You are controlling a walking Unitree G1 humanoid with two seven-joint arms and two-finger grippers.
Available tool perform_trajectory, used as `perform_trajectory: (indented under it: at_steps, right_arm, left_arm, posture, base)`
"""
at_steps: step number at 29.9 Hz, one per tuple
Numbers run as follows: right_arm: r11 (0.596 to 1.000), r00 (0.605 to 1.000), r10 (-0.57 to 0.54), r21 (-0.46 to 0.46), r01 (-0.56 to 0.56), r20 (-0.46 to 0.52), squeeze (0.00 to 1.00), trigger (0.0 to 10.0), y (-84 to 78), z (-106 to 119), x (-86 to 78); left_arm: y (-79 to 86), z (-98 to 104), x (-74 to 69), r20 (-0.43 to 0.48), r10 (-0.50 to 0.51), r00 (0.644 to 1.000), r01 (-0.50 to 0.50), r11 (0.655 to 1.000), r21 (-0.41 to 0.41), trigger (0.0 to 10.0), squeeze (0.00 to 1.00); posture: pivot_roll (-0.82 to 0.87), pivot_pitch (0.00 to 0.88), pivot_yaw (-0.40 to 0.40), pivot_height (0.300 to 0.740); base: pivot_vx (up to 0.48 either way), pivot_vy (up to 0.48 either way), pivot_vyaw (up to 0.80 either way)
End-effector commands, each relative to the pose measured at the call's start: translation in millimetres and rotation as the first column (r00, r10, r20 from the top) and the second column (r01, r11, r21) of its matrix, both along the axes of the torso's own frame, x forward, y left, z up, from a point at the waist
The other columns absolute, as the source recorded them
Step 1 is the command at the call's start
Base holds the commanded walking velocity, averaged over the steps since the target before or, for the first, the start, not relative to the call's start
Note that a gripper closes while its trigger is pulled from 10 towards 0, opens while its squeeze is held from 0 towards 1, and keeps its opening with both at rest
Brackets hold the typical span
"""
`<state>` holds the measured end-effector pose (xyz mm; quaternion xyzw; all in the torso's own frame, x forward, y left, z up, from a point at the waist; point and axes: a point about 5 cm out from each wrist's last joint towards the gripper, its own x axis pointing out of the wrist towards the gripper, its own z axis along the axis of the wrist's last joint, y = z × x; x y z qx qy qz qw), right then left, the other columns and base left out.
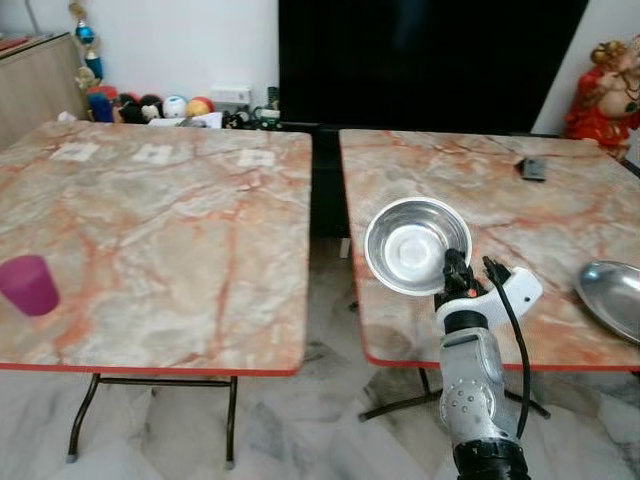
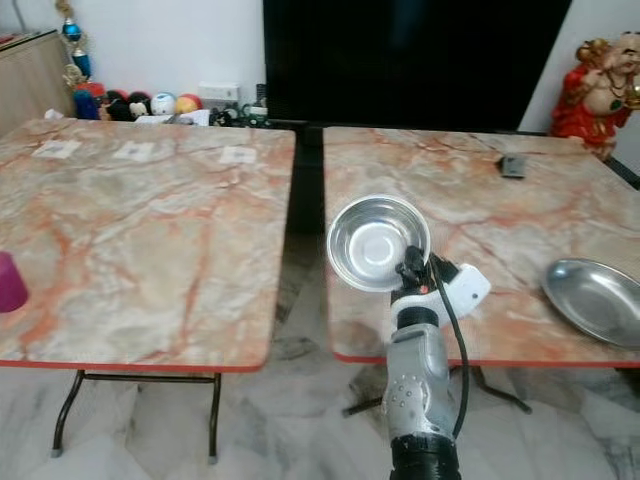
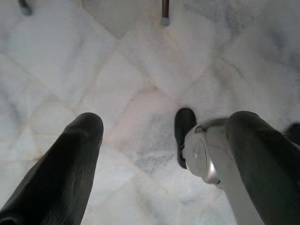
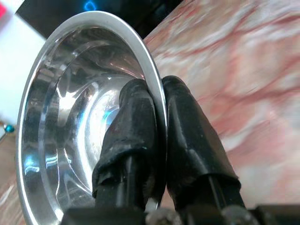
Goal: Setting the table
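Note:
My right gripper (image 1: 455, 268) is shut on the rim of a shiny steel bowl (image 1: 412, 243), holding it tilted up above the near left part of the right marble table (image 1: 560, 210). The wrist view shows one black finger (image 4: 133, 126) inside the steel bowl (image 4: 70, 117) and the other finger outside, pinching the rim. A steel plate (image 1: 612, 297) lies at the right table's near right edge. A purple cup (image 1: 29, 285) stands near the front left of the left marble table (image 1: 160, 220). My left gripper (image 3: 164, 154) hangs open over the marble floor.
A gap (image 1: 325, 190) separates the two tables. A small dark device (image 1: 533, 169) lies far back on the right table, and paper squares (image 1: 152, 154) lie on the left one. A red statue (image 1: 608, 85) and toys (image 1: 150, 105) stand along the wall.

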<state>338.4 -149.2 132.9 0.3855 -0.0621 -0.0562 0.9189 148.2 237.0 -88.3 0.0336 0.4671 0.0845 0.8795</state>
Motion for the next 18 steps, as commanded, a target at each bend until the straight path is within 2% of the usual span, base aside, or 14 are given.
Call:
perform_trajectory:
  at_steps: [1, 6, 11, 18]
  right_arm:
    - [1.0, 1.0, -0.027, 0.013, 0.027, 0.009, 0.0, 10.0, -3.7, 1.0, -0.9]
    - [0.999, 0.999, -0.048, 0.016, 0.048, 0.004, 0.0, 10.0, -7.1, -2.7, -1.9]
    - [0.998, 0.998, -0.059, 0.01, 0.058, 0.032, 0.0, 10.0, -9.1, 5.5, 3.3]
    - [0.998, 0.997, -0.068, 0.007, 0.068, 0.02, 0.0, 10.0, -10.3, -0.1, 1.2]
  left_arm:
    - [-9.8, -3.0, -1.4, -0.011, -0.012, 1.0, 0.012, 1.0, -0.021, 10.0, 0.0]
    - [-9.1, -3.5, -3.0, -0.015, -0.005, 1.0, 0.004, 1.0, -0.02, 10.0, 0.0]
    - [-8.4, -3.0, -2.1, -0.014, -0.012, 1.0, 0.012, 1.0, -0.016, 10.0, 0.0]
    - [-7.7, -2.8, -1.8, -0.016, -0.013, 1.0, 0.013, 1.0, -0.014, 10.0, 0.0]
  posture:
    - [-0.01, 0.0, -0.006, 0.74]
    - [-0.02, 0.0, 0.005, 0.74]
    - [-0.03, 0.0, 0.014, 0.74]
    - [-0.02, 0.0, 0.023, 0.74]
  base:
    - [0.0, -0.454, 0.0]
    - [0.0, -0.454, 0.0]
    - [0.0, -0.454, 0.0]
    - [0.0, -0.453, 0.0]
